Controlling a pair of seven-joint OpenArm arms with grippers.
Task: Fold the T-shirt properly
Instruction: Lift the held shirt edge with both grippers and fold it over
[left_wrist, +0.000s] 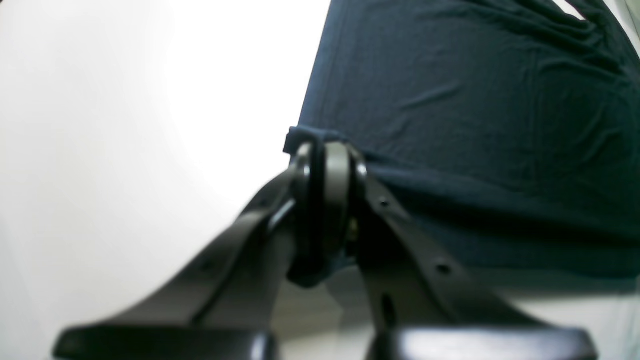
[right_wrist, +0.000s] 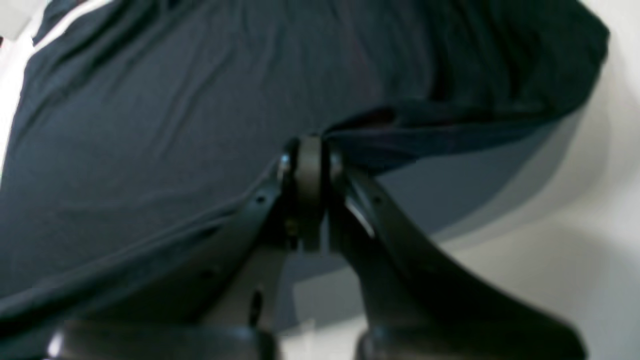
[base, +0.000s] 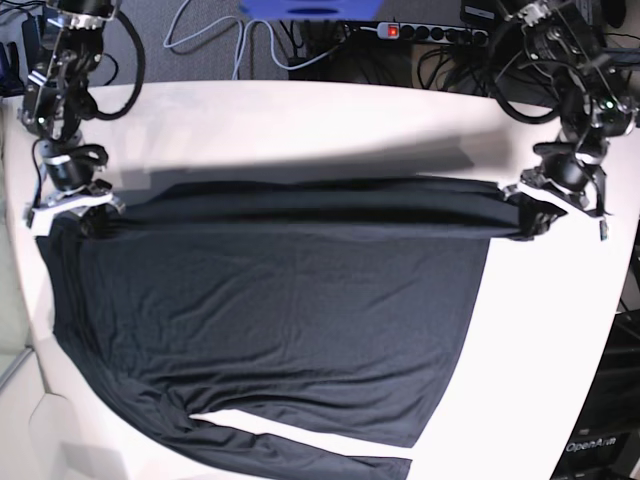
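The black T-shirt lies spread over the white table, with one sleeve trailing along the near edge. Its far edge is raised into a taut fold that runs from one gripper to the other. My left gripper is at the right end of that fold, shut on the fabric's corner. The left wrist view shows this gripper pinching a small bunch of T-shirt. At the other end, my right gripper is also shut on the cloth. In the right wrist view, the T-shirt drapes away from the closed right gripper.
Behind the table's far edge lie a power strip, tangled black and grey cables and a blue object. The table's curved right edge drops off beside dark equipment. Bare white tabletop shows beyond the fold and right of the shirt.
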